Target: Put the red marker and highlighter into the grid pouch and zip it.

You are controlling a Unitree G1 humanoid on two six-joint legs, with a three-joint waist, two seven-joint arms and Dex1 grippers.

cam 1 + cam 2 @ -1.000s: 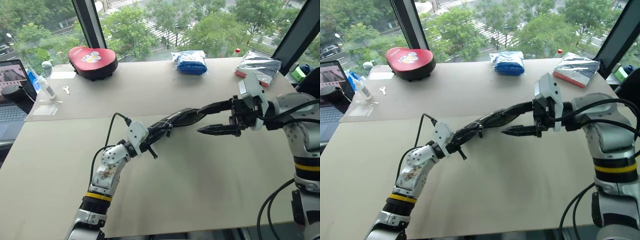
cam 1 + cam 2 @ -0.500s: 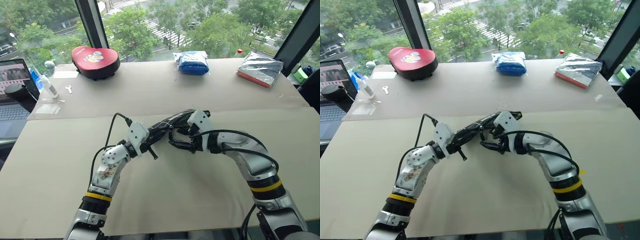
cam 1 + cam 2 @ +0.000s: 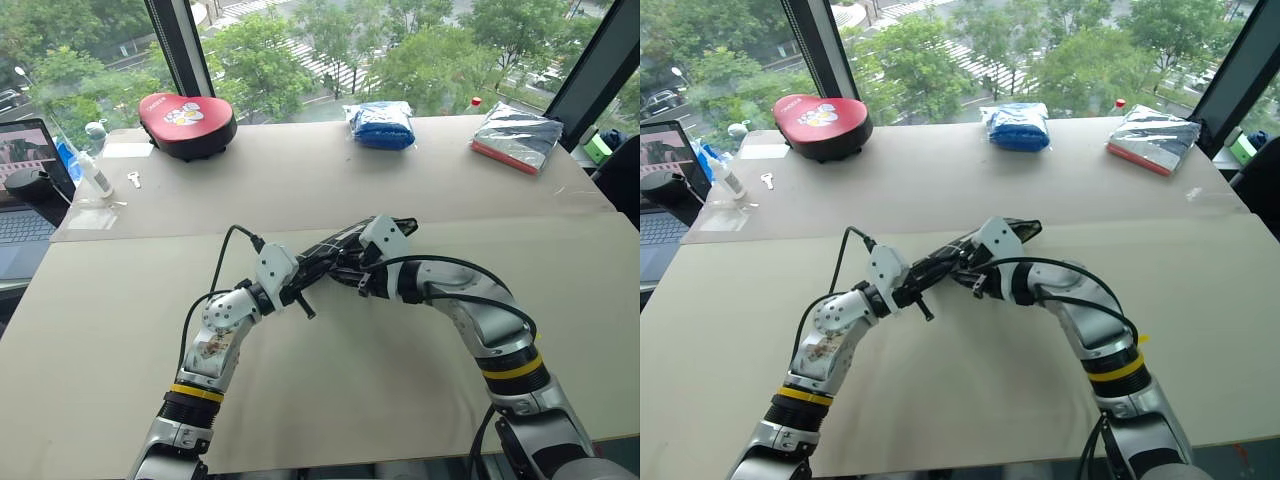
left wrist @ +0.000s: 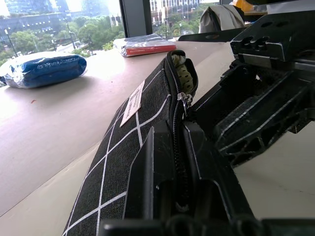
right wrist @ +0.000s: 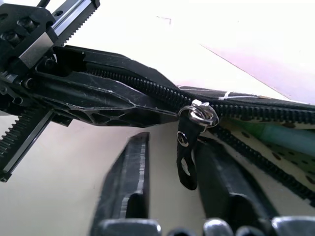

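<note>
Since a second ago, the right gripper (image 5: 170,177) has been swung in from the right side of the table and brought down onto the grid pouch (image 4: 142,123), its jaws narrowed from a wide spread; the left gripper (image 4: 174,162) has been kept in place.

Right gripper: jaws nearly closed, a narrow gap left between them; the black zipper strap (image 5: 187,160) is seen hanging in that gap from the metal pull ring (image 5: 199,114). Whether the strap is actually pinched cannot be told.

Left gripper: closed on the zipped end of the grid pouch, the pouch's edge clamped between both fingers.

Grid pouch: held above the table (image 3: 330,400) between the two grippers, over its middle; black fabric with white grid lines, a white label (image 4: 133,103) on its side. Zipper closed on the left gripper's side of the slider, open beyond it.

Highlighter (image 5: 290,135): a pale green barrel is seen inside the open mouth of the pouch, past the slider.

Beyond the pouch, along the table's far edge: red cushion-like case (image 3: 186,120) towards the left, blue bundle (image 3: 381,123) at the centre, silver packet (image 3: 516,137) towards the right.

Left of the pouch, at the table's left edge: laptop (image 3: 25,190).
</note>
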